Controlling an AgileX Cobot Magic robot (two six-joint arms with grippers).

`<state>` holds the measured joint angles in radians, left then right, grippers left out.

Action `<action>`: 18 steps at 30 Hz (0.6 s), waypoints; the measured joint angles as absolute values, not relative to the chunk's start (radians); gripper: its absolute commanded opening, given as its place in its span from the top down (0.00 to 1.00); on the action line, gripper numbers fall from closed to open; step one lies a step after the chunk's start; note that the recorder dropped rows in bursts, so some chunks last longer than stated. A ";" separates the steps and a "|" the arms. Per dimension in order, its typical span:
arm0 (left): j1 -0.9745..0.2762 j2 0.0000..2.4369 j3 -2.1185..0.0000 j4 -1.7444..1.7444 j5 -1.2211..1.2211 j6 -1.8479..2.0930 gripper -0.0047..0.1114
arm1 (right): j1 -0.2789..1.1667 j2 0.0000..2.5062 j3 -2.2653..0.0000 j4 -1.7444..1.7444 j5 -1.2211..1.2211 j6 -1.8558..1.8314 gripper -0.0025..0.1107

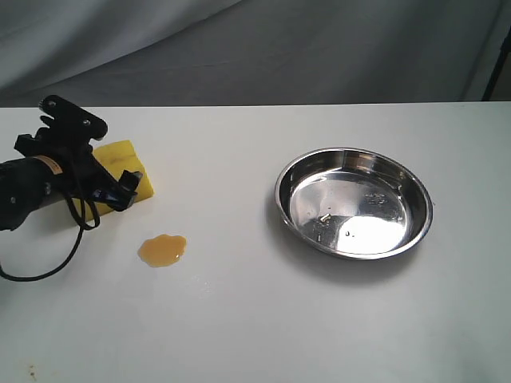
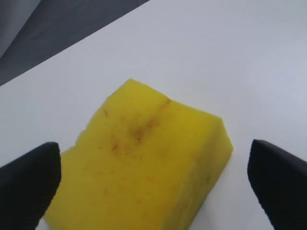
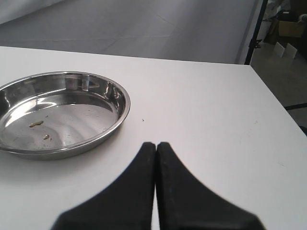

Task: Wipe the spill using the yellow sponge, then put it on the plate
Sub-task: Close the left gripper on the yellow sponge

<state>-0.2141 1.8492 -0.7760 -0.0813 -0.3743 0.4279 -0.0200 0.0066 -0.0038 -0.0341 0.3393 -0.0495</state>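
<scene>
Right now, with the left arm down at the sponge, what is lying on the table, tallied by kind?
Yellow sponge: 1
Amber spill: 1
Stainless-steel plate: 1
Total: 3

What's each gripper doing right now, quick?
Left gripper: open, fingers either side of the yellow sponge, not closed on it.
Right gripper: closed, holding nothing.

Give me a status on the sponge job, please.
Left gripper open over the sponge. Right gripper shut, near the plate. Spill unwiped; nothing in the way.
</scene>
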 measured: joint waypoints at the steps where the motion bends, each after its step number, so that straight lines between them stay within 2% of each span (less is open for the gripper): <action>1: -0.214 1.854 -0.776 -0.089 -0.380 0.428 0.06 | -0.020 0.007 -0.004 -0.034 0.339 -0.049 0.98; 18: -0.214 1.949 -0.776 -0.346 -0.464 0.428 0.07 | -0.020 0.007 -0.004 -0.034 0.339 -0.049 0.98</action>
<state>-0.2141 1.9490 -0.7760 -0.3457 -0.4637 0.4279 -0.0200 0.0066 -0.0038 -0.0341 0.3393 -0.0495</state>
